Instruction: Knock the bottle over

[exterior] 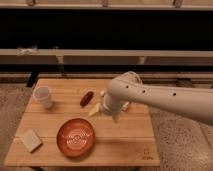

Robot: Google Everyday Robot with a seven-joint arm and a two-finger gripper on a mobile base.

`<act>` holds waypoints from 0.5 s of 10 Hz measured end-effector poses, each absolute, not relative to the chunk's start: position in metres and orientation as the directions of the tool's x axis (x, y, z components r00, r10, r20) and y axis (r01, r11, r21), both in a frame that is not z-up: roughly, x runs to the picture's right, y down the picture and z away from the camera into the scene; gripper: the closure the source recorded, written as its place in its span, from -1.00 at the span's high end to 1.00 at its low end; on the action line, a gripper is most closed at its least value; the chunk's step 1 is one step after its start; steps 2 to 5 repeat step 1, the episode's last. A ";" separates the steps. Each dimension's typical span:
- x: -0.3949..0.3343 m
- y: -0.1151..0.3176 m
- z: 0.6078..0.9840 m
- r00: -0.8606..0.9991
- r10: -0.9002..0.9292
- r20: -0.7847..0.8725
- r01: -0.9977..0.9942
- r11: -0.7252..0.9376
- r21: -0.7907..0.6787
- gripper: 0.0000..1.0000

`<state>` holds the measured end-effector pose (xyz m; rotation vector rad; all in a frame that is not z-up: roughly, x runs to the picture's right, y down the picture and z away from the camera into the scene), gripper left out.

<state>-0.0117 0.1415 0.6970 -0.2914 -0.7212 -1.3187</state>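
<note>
One arm [165, 100] of mine reaches in from the right over the wooden table [120, 140], white and thick, bending down at the wrist near the table's middle. My gripper [111, 111] sits low over the boards there, just right of centre, and I cannot tell how it is set, since my own wrist covers it. The pale sliver poking out at the left of my wrist is part of my own hand. Just left of it and a little farther back lies a small dark red thing [86, 98] on the wood. A white cup [43, 96] stands upright near the far left corner, well apart from my arm. An orange plate [75, 137] rests toward the front, left of centre, and a pale sponge [31, 140] lies at the front left corner.
</note>
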 end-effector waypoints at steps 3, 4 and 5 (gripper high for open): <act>-0.012 0.142 0.697 0.074 -0.774 0.628 0.947 0.253 0.199 0.60; -0.012 0.142 0.697 0.074 -0.774 0.628 0.947 0.253 0.199 0.60; -0.012 0.142 0.697 0.074 -0.774 0.628 0.947 0.253 0.199 0.60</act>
